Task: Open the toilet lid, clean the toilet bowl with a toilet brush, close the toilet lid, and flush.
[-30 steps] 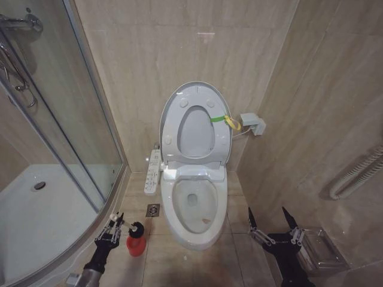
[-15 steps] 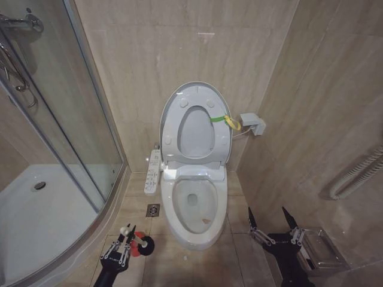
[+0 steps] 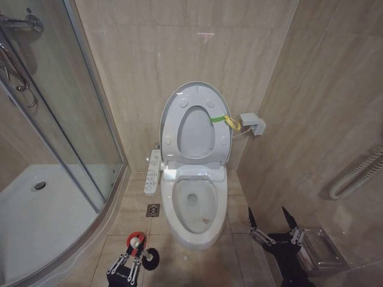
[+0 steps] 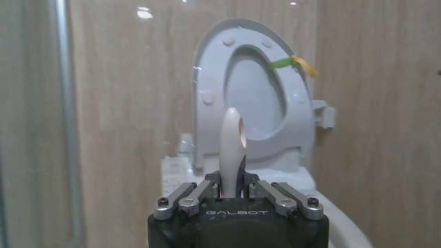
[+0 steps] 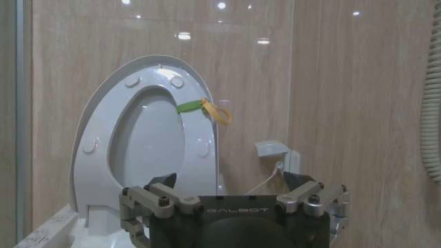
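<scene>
The toilet lid (image 3: 194, 88) stands upright against the wall, and the ring seat (image 3: 172, 128) with its green-yellow tag is raised against it. Below them the toilet bowl (image 3: 222, 206) is uncovered. My left gripper (image 3: 127, 263) is in the air left of the bowl, shut on the toilet brush (image 3: 151, 258). The brush's dark head lies just right of the red holder (image 3: 134, 237). In the left wrist view its white handle (image 4: 232, 139) rises between my left gripper's (image 4: 233, 192) fingers. My right gripper (image 3: 269, 224) hovers open to the right of the bowl, facing the lid (image 5: 138, 70).
A curved glass shower enclosure (image 3: 72, 119) and white shower tray (image 3: 36, 215) fill the left. A floor drain (image 3: 153, 210) and the side control panel (image 3: 153, 171) sit left of the bowl. A metal box (image 3: 320, 248) and a wall hose (image 3: 359, 173) are on the right.
My left gripper has moved right and back toward me with the brush. The brush head has come out of the red holder and now sits to its right. The right arm is unchanged.
</scene>
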Controlling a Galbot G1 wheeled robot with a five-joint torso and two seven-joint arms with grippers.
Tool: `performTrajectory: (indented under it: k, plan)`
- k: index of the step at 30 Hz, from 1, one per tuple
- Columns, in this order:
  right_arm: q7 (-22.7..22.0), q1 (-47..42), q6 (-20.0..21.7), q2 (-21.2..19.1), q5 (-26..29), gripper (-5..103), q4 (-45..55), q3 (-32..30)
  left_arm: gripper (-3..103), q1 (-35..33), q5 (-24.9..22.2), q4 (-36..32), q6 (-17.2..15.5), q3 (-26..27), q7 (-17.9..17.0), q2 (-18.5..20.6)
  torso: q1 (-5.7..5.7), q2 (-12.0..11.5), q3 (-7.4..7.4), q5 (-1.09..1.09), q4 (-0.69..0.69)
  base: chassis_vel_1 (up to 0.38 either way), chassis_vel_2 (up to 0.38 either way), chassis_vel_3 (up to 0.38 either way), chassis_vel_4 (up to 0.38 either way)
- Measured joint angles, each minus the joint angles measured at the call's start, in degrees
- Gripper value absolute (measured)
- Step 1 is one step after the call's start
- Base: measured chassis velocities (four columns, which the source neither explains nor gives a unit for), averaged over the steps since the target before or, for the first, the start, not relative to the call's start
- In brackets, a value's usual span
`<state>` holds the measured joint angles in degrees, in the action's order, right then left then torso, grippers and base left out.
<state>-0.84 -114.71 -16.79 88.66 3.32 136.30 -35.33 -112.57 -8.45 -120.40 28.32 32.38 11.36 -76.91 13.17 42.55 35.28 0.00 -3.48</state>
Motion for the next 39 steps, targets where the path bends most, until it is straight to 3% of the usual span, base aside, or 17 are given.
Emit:
performTrajectory:
  k: [3,11,19,28,32,39]
  plan:
    - [0.0,0.0,0.0,0.0,0.0,100,0.0,0.0,20,0.5,-0.3,-0.9,-0.5,3.7,-1.7,-0.6,0.0,0.0,0.0,0.0,0.0,0.0,0.0,0.0,0.0]
    - [0.0,0.0,0.0,0.0,0.0,100,0.0,0.0,20,1.4,-5.6,-4.3,-2.7,10.9,-1.0,2.0,0.0,0.0,0.0,-0.02,-0.01,0.0,0.0,0.0,0.0]
    - [0.0,0.0,0.0,0.0,0.0,100,0.0,0.0,20,1.8,-7.2,-10.8,-5.9,11.7,1.4,5.0,0.0,0.0,0.01,-0.01,0.0,0.0,0.0,0.0,0.0]
    - [0.0,0.0,0.0,0.0,0.0,100,0.0,0.0,20,8.8,-14.8,-11.9,-9.2,13.7,10.4,11.5,0.01,0.0,0.01,-0.01,0.0,0.0,0.0,0.0,0.0]
    - [0.0,0.0,0.0,0.0,0.0,100,0.0,0.0,20,14.4,-20.8,-8.7,-11.1,15.0,16.4,19.1,0.01,0.0,0.01,-0.02,-0.02,0.0,0.0,0.0,0.0]
    - [0.0,0.0,0.0,0.0,0.0,100,0.0,0.0,20,20.2,-26.9,-2.9,-10.5,13.2,21.2,25.6,0.01,0.0,0.01,-0.01,-0.01,0.0,0.0,0.0,0.0]
